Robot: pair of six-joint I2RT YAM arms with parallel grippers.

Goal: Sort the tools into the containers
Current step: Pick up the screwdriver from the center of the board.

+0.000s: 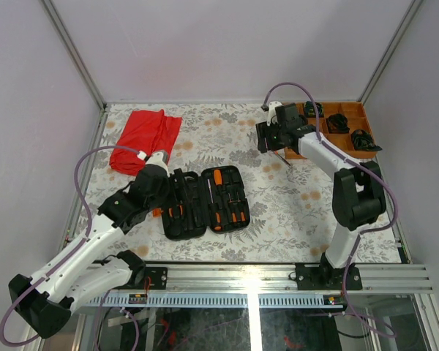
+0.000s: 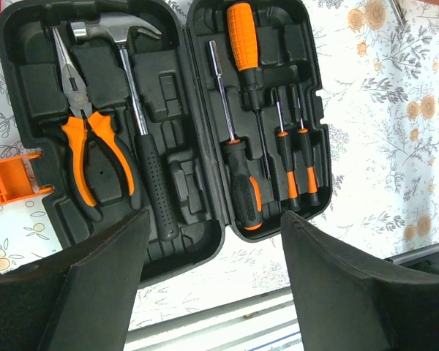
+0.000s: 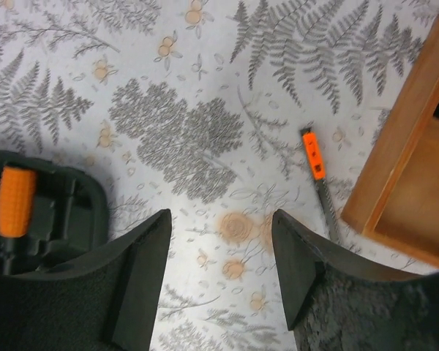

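The black tool case (image 1: pixel 205 201) lies open on the table. In the left wrist view its left half (image 2: pixel 29 80) holds the orange-handled pliers (image 2: pixel 88 139) and the silver-headed hammer (image 2: pixel 132 110). Its right half holds several screwdrivers (image 2: pixel 241 183) in slots. My left gripper (image 1: pixel 155 196) is open and empty, high above the case. My right gripper (image 1: pixel 267 140) is open and empty (image 3: pixel 221 216) above bare table. A thin tool with an orange handle (image 3: pixel 318 183) lies loose on the table by the wooden tray, right of my right fingers; it shows faintly from above (image 1: pixel 282 157).
A red cloth (image 1: pixel 143 139) lies at the back left. The orange-brown wooden tray (image 1: pixel 296 153) with black coiled bundles (image 1: pixel 338 121) stands at the back right; its corner (image 3: pixel 402 183) is close to the loose tool. The case's orange latch (image 2: pixel 11 179) sticks out on the left.
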